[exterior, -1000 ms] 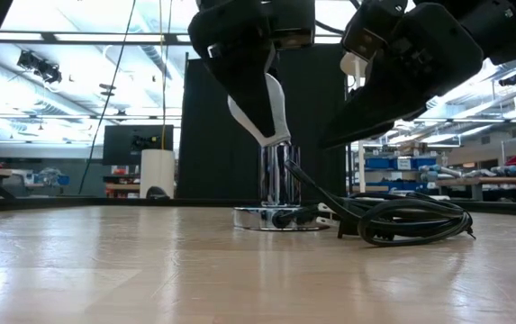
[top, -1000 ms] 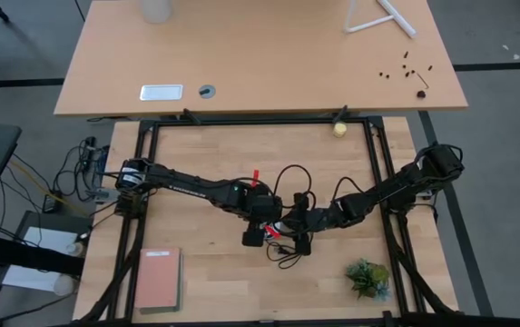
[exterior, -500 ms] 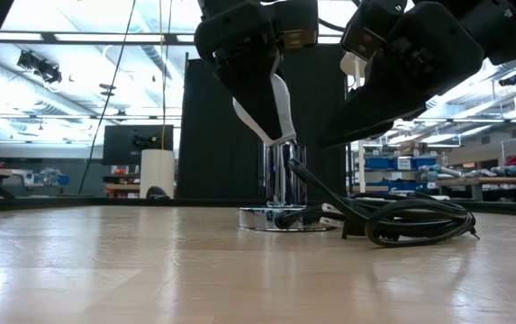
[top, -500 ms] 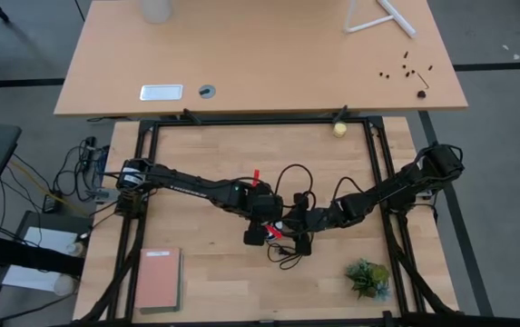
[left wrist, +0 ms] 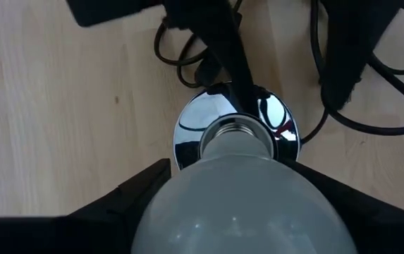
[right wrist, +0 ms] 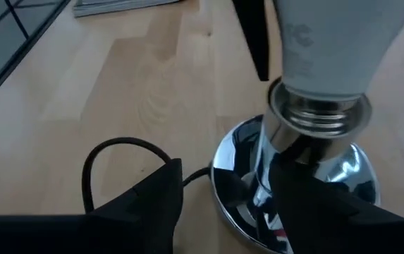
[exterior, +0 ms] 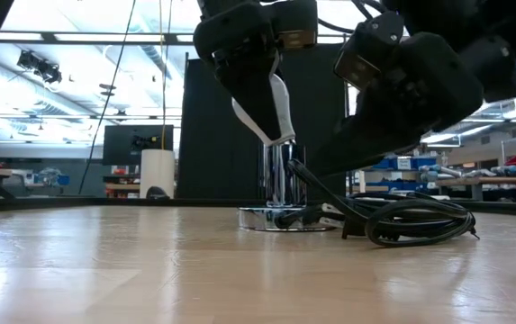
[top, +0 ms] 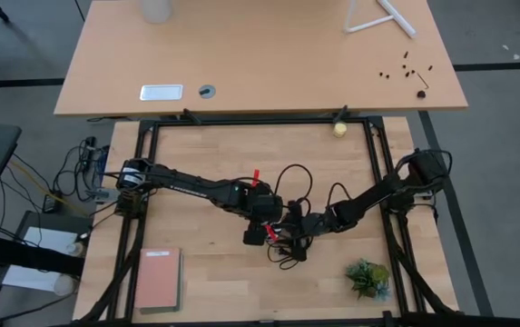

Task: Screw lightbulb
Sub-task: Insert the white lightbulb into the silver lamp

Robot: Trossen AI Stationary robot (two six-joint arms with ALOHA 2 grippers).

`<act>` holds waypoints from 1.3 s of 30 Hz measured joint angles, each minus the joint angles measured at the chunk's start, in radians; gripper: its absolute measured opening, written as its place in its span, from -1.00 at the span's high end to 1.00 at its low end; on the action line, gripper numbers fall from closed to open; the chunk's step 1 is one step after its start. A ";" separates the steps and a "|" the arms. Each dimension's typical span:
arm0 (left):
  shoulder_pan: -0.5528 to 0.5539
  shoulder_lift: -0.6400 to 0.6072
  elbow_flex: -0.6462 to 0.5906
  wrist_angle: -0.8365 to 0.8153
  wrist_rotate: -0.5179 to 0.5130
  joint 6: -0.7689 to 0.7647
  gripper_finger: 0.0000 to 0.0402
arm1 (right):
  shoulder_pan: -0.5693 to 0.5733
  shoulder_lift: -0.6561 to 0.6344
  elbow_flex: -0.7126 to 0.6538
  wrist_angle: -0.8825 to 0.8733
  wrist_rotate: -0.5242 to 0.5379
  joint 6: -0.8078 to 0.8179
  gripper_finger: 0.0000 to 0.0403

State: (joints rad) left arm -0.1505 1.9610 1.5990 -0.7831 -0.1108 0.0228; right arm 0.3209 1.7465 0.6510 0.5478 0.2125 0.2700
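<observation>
My left fingers [left wrist: 240,204] sit on either side of the lightbulb [left wrist: 240,201], one dark finger against each flank of the frosted glass, so I read them as clamped on it. The bulb leans, its long axis tilted, narrow metal base pointing down at a slant into the silver socket [left wrist: 235,137] that rises from a mirror-bright round disc on the wooden surface [left wrist: 60,106]. That is the relation the coming turn hangs on: bulb axis and socket axis are not lined up, and the twist should run about one vertical line (any tilt, I judge, would cross the thread).

My right fingers [right wrist: 223,194] are low beside the socket's post [right wrist: 314,141], one at it and the other off to one side, apart by about its width; whether they actually press it I cannot tell. The left arm is plainly the one on the bulb.

The black cord [exterior: 411,220] coils just beside the disc. How deep the thread sits is hidden. From above, both grippers cover bulb and socket almost wholly.
</observation>
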 joint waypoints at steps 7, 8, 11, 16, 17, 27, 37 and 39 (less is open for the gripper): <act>0.001 0.001 0.019 -0.062 0.001 0.024 -0.32 | -0.023 0.049 0.000 0.095 -0.002 0.001 -0.10; 0.001 0.001 0.025 -0.072 0.002 0.025 -0.32 | -0.026 0.050 0.000 0.098 -0.002 -0.002 -0.10; 0.001 0.003 0.052 -0.112 0.011 0.028 -0.32 | -0.038 0.051 0.001 0.110 -0.003 -0.009 -0.10; 0.000 0.003 0.067 -0.116 0.024 0.051 -0.33 | -0.060 0.052 0.001 0.114 -0.003 -0.012 -0.10; 0.000 0.003 0.067 -0.116 0.024 0.052 -0.33 | -0.063 0.052 0.001 0.115 -0.004 -0.014 -0.10; -0.004 0.003 0.067 -0.108 0.023 0.052 -0.33 | -0.092 0.052 0.002 0.133 -0.020 -0.003 -0.10; -0.011 0.010 0.064 -0.096 0.001 0.060 -0.33 | -0.110 0.052 0.056 0.102 0.000 -0.042 -0.10; -0.011 0.010 0.064 -0.101 -0.005 0.063 -0.33 | -0.110 0.052 0.077 0.064 0.013 -0.062 -0.10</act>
State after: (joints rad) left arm -0.1619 1.9705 1.6629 -0.8837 -0.1159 0.0857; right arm 0.2108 1.7981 0.7278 0.6115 0.2251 0.2082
